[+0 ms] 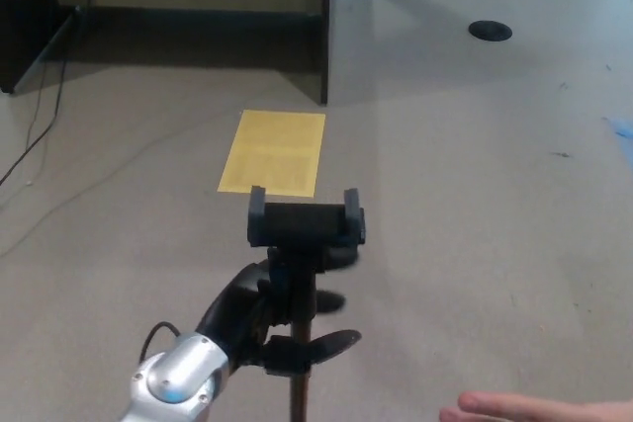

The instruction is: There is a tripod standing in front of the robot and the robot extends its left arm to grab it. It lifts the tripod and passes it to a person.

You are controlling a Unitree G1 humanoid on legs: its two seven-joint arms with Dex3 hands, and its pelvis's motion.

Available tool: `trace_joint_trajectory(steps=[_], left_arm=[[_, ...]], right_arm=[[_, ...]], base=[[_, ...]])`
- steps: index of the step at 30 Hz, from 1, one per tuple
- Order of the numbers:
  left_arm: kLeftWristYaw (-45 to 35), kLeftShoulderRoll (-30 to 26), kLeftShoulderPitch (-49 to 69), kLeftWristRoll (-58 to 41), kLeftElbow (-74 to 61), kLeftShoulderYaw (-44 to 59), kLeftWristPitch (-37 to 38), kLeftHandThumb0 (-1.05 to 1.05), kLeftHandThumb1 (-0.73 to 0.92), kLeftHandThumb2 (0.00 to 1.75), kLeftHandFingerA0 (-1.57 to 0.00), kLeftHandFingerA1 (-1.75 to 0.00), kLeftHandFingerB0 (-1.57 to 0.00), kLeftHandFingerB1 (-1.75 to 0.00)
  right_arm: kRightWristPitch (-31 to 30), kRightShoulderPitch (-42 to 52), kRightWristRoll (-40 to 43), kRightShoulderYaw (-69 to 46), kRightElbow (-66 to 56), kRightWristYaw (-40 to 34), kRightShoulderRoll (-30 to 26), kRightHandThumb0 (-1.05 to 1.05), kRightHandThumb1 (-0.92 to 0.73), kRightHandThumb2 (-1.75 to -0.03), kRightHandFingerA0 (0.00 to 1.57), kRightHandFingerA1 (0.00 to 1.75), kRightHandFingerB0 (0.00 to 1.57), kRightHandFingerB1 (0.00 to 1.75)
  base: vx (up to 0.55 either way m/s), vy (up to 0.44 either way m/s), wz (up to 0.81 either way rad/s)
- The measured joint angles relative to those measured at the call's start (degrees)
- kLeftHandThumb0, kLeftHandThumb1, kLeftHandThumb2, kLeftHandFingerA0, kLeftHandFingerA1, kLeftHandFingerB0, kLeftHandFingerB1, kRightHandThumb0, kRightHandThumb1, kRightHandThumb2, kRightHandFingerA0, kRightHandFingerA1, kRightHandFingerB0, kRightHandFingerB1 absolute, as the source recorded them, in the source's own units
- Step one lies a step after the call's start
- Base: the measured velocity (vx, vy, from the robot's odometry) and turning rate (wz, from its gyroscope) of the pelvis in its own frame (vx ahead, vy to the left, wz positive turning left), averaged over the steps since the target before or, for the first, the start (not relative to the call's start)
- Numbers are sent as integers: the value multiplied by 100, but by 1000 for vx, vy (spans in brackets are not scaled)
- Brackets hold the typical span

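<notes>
The tripod (305, 229) is a black phone-clamp head on a thin dark pole, low in the middle of the head view. My left hand (259, 313) comes in from the lower left and is shut on the tripod's pole just below the head. A person's hand (534, 409) reaches in flat along the bottom right edge, apart from the tripod. My right hand does not show.
A yellow sheet (274, 152) lies on the beige carpet behind the tripod. A dark partition edge (323, 27) stands at the back, with a black cable (45, 116) trailing at the left and a round floor outlet (490, 31) at the upper right.
</notes>
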State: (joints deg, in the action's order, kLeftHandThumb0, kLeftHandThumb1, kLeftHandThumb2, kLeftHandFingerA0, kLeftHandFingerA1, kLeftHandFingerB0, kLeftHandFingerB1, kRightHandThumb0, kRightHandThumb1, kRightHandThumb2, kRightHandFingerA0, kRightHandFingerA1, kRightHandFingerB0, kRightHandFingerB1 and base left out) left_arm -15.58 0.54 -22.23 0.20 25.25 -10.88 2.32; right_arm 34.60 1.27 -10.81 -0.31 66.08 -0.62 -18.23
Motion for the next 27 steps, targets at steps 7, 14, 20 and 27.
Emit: trace_joint_trajectory(steps=[7, 14, 20, 27], left_arm=[[767, 382, 32, 296, 0, 87, 6, -6, 63, 57, -63, -175, -47, -173], [1408, 431, 118, 571, -34, 140, 10, -7, 67, 49, -69, -170, -59, -155], [1566, 440, 114, 604, -240, 244, 8, -8, 67, 52, -69, -175, -58, -163], [1658, 525, -371, 608, -609, 395, -183, -14, 65, 56, -69, -175, -49, -174]], right_arm=[[0, -12, 1, -2, -3, 0, 0, -73, -76, -63, 45, 35, 32, 32], [13, -15, 5, -10, -2, 3, 0, -75, -71, -65, 44, 36, 32, 33], [13, -22, 3, -7, -6, 3, -1, -73, -76, -64, 45, 35, 34, 32], [14, -82, 1, 1, -7, 2, -1, -73, -77, -63, 44, 36, 33, 32]], base=[[0, 0, 0], [0, 0, 0], [0, 0, 0], [0, 0, 0]])
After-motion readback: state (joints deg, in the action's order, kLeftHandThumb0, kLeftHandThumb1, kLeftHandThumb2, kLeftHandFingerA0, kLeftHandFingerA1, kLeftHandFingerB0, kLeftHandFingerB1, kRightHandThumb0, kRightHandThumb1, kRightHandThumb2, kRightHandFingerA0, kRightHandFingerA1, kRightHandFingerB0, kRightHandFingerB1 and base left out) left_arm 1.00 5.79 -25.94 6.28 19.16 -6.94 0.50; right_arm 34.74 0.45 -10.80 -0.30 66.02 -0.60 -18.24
